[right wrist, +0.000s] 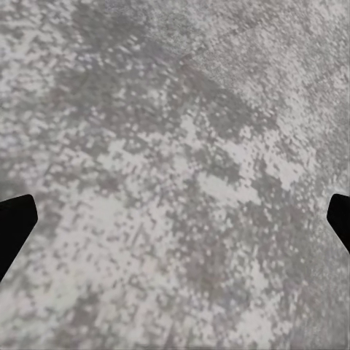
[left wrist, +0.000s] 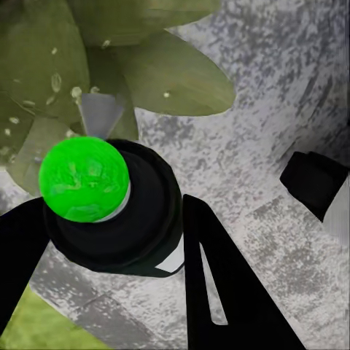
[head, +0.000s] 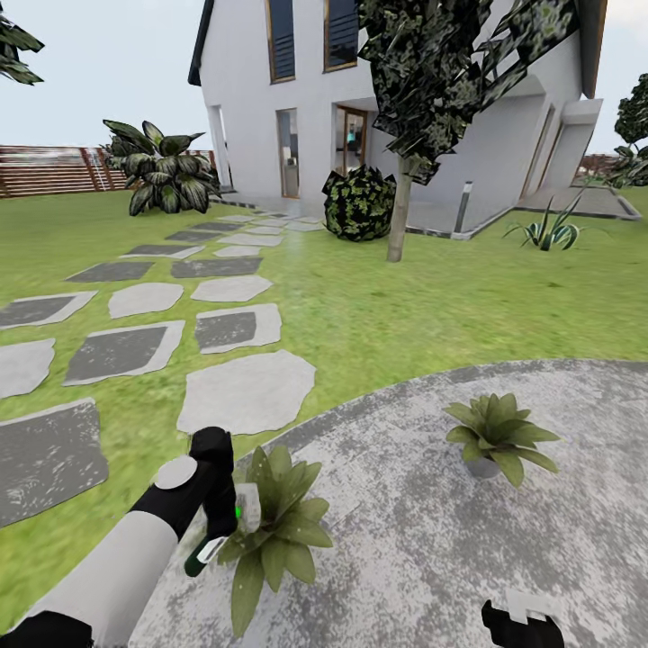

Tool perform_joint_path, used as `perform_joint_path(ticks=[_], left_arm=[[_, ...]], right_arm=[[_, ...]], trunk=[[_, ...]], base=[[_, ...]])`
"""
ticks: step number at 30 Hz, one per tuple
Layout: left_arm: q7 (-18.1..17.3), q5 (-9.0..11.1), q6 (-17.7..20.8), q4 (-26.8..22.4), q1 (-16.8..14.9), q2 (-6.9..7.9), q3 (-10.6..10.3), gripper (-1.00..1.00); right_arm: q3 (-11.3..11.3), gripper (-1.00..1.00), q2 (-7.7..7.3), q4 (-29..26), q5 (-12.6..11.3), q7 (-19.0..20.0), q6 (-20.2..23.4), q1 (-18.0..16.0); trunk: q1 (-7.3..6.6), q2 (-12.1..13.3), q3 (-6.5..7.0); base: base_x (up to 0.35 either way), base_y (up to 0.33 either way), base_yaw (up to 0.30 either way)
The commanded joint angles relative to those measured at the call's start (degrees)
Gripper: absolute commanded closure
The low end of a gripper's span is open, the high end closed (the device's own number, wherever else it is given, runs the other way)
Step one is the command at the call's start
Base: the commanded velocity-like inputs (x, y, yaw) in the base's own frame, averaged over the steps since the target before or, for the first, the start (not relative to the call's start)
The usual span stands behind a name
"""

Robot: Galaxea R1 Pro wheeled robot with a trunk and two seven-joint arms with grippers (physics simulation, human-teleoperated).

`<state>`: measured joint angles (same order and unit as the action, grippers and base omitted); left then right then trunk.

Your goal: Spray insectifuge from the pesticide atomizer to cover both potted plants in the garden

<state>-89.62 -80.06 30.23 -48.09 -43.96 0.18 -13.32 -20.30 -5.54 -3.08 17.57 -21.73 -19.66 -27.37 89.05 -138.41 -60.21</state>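
My left gripper [head: 219, 520] is shut on the pesticide atomizer [head: 204, 554], a slim dark green bottle with a white label, tilted beside the nearer potted plant [head: 277, 533]. In the left wrist view its black top [left wrist: 142, 222] with a bright green ball sits between my left gripper's [left wrist: 117, 237] black fingers [left wrist: 222, 284], pointing at the plant's speckled leaves [left wrist: 109, 58]. The second potted plant [head: 497, 434] stands farther right on the round grey patio [head: 423, 540], in the garden. My right gripper [head: 522, 627] hangs low over bare paving, open and empty [right wrist: 175, 219].
Grey stepping stones [head: 245, 391] cross the lawn [head: 405, 306] toward a white house [head: 270, 99]. A thin tree trunk [head: 398, 216] and round shrub [head: 359, 203] stand ahead. There is a spiky grass clump [head: 547, 231] at right and a big-leaved shrub [head: 164, 171] by the brown fence [head: 54, 169].
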Motion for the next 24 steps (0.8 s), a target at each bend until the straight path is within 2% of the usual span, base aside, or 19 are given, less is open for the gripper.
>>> perform_joint_path(ticks=[1, 3, 6, 7, 10, 13, 14, 17, 24], left_arm=[[-0.4, -0.4, 0.6, -0.1, -0.4, -1.65, -0.2, 1.00], [-0.4, -0.5, 0.5, -0.1, -0.5, -2.70, -0.4, 1.00], [-0.4, -0.5, 0.4, -0.1, -1.3, -2.26, -0.3, 1.00], [-0.4, -0.5, 0.3, -0.1, -1.9, -1.71, -0.3, 1.00], [-0.4, -0.5, 0.4, 0.0, -4.2, 2.06, -0.1, 1.00], [-0.4, -0.5, 0.2, 0.0, -5.2, 4.33, -0.1, 1.00], [-0.4, -0.5, 0.2, 0.0, -5.3, 4.58, -0.1, 1.00], [-0.4, -0.4, 0.2, 0.0, -5.5, 4.72, -0.2, 1.00], [-0.4, -0.5, 0.3, -0.1, -5.6, 4.22, -0.5, 1.00]], right_arm=[[-0.5, -1.00, 0.00, 0.1, 0.6, -0.2, -0.2, 0.0], [-0.5, -1.00, 0.00, 0.1, 0.6, -0.2, -0.2, 0.0], [-0.5, -1.00, 0.00, 0.1, 0.6, -0.2, -0.2, 0.0], [-0.5, -1.00, 0.00, 0.2, 0.6, -0.2, -0.2, 0.0], [-0.5, -1.00, -0.03, 0.2, 0.6, -0.2, -0.2, 0.0], [-0.4, -1.00, -0.15, 0.2, 0.6, -0.2, -0.2, 0.0], [-0.4, -1.00, -0.16, 0.2, 0.6, -0.2, -0.2, 0.0], [-0.4, -1.00, -0.17, 0.2, 0.7, -0.2, -0.2, 0.0], [-0.4, -1.00, -0.18, 0.2, 0.7, -0.2, -0.2, 0.0]], trunk=[[-0.01, 0.0, -0.05], [-0.01, 0.0, -0.05], [-0.01, 0.0, -0.05], [-0.01, 0.0, -0.05], [-0.01, 0.0, -0.05], [-0.01, 0.0, -0.05], [-0.01, 0.0, -0.05], [-0.01, 0.0, -0.05], [-0.01, 0.0, -0.05]], base=[[0.000, 0.000, 0.000], [0.000, 0.000, 0.000], [0.000, 0.000, 0.000], [0.000, 0.000, 0.000], [0.000, 0.000, 0.000], [0.000, 0.000, 0.000], [0.000, 0.000, 0.000], [0.058, 0.037, 0.000], [0.265, 0.178, 0.000]])
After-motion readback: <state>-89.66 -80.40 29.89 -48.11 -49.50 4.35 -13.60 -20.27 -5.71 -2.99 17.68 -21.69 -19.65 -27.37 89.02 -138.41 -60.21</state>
